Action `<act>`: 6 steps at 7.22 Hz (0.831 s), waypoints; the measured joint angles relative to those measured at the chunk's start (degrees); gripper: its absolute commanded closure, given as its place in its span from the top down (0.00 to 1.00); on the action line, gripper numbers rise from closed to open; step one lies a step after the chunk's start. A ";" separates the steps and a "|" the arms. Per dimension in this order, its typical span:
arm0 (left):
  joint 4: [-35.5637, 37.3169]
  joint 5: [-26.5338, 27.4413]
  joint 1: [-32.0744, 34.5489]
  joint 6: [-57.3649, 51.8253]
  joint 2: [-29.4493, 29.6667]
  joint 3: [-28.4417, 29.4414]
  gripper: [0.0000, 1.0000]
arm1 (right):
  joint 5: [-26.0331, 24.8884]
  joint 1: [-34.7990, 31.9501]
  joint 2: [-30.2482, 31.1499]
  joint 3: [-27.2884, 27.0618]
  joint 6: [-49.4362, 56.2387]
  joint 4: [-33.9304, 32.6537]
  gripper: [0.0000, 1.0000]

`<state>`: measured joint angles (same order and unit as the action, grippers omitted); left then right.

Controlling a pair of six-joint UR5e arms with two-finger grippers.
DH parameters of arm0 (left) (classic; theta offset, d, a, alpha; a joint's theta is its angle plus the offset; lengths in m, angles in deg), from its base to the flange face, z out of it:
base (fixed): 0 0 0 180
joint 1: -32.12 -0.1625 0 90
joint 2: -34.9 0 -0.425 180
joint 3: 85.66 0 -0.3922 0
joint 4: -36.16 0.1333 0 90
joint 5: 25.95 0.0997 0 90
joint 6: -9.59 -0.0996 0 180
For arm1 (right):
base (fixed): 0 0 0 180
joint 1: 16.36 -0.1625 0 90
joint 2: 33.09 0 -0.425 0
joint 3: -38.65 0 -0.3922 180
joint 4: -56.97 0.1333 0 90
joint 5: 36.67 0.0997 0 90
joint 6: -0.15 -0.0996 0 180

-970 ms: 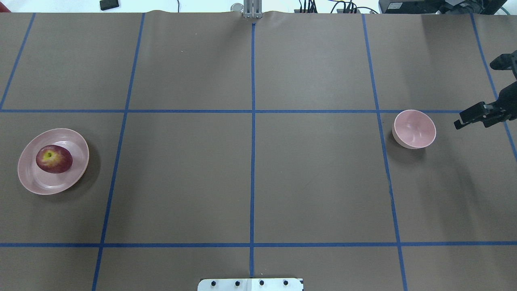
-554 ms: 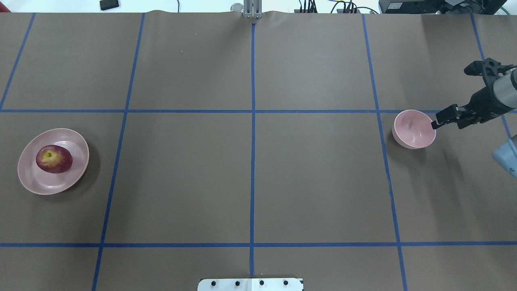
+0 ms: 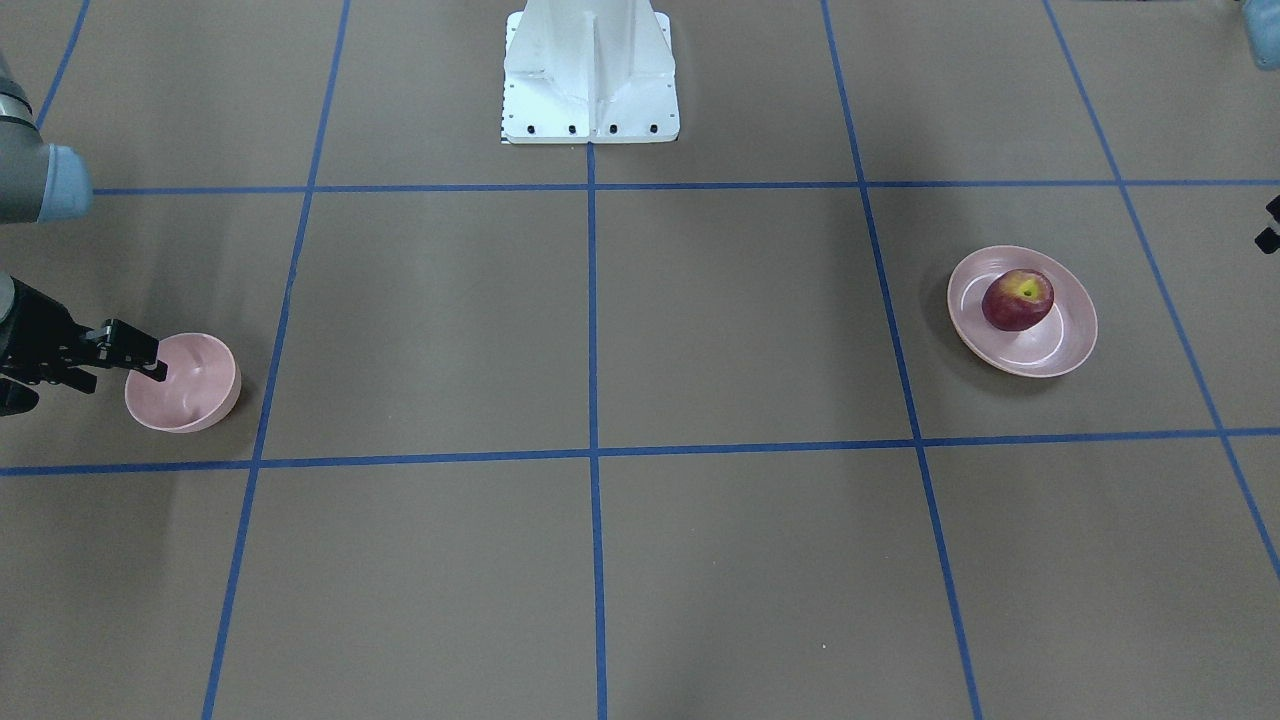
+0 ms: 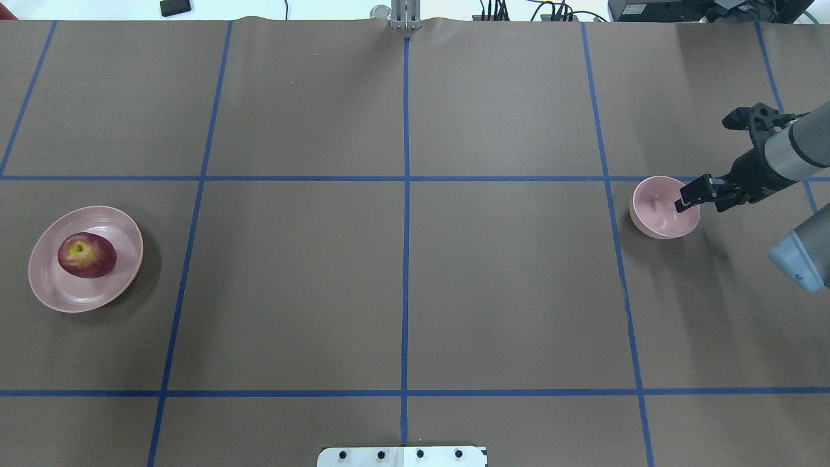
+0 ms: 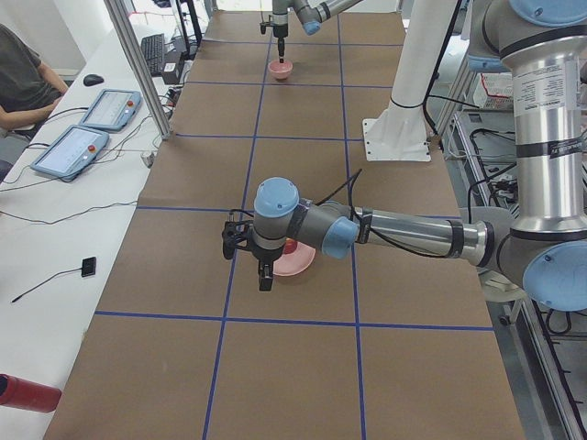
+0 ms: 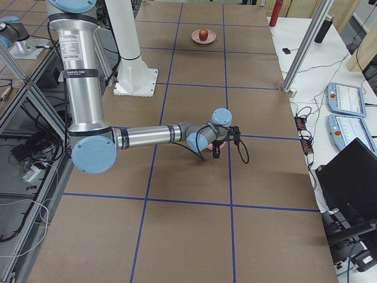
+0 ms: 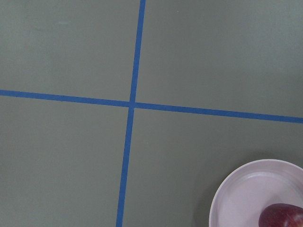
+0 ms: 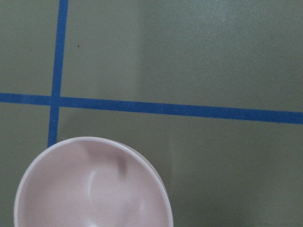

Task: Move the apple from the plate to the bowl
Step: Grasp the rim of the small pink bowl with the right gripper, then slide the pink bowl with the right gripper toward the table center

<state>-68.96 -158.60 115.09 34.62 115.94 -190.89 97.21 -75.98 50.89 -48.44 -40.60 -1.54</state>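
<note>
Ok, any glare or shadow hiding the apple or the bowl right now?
Overhead: apple sharp, soft shadow right of the plate; bowl shows only mild sheen. Right wrist view: bowl interior pale, faint highlights, rim crisp. Left wrist view: apple cropped at bottom edge.

A brown table (image 4: 506, 292) crossed by blue tape lines (image 4: 406, 259) fills the overhead view. In the exterior left view a white bench (image 5: 55, 266) runs down the left edge holding 2 tablets (image 5: 110, 108), with an aluminium post (image 5: 138, 64) rising at upper left.
</note>
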 measured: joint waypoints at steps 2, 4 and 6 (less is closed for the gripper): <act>0.00 -0.04 0.00 -0.04 -0.01 0.02 0.98 | -0.11 0.53 -0.42 0.36 -0.01 -0.01 0.00; 0.00 -0.04 0.00 -0.01 -0.01 -0.02 0.98 | 0.00 0.62 -0.47 0.38 0.03 0.04 0.00; 0.00 -0.05 0.02 0.00 -0.01 -0.17 0.98 | 0.57 0.60 -0.48 -0.71 -0.10 -0.05 0.00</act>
<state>-68.96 -158.64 115.11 34.61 115.93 -191.06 97.78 -75.38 50.41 -49.16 -40.71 -1.59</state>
